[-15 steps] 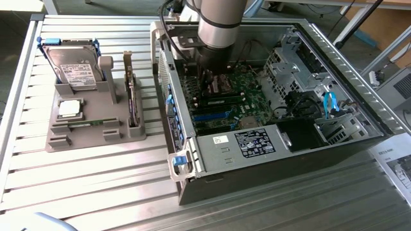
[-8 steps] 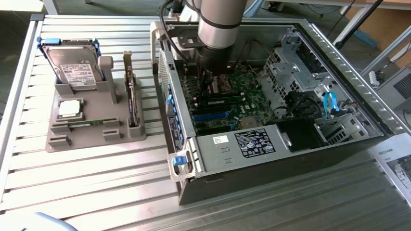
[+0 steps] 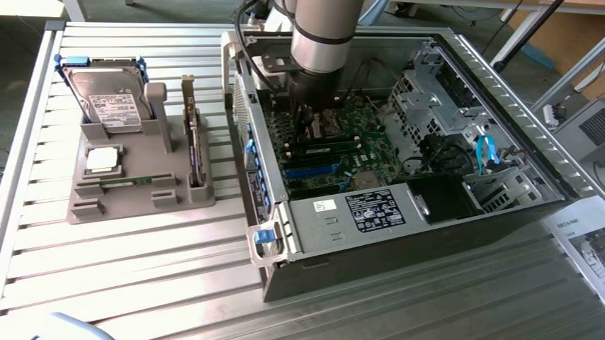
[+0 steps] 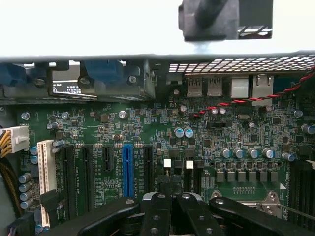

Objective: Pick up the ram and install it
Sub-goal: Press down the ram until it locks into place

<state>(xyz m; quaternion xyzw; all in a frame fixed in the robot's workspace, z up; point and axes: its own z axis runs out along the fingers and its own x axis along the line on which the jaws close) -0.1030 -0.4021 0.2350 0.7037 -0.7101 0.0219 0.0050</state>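
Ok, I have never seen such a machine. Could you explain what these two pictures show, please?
It is one robot arm reaching down into an open computer case that lies on a slatted metal table. The exterior view comes from a camera off the arm. The wrist view looks from the arm's wrist past the gripper at the green motherboard. The gripper is shut over the board; it holds nothing. Beside the case, a grey holder keeps a silver hard drive, an upright card and a narrow green stick, perhaps the ram.
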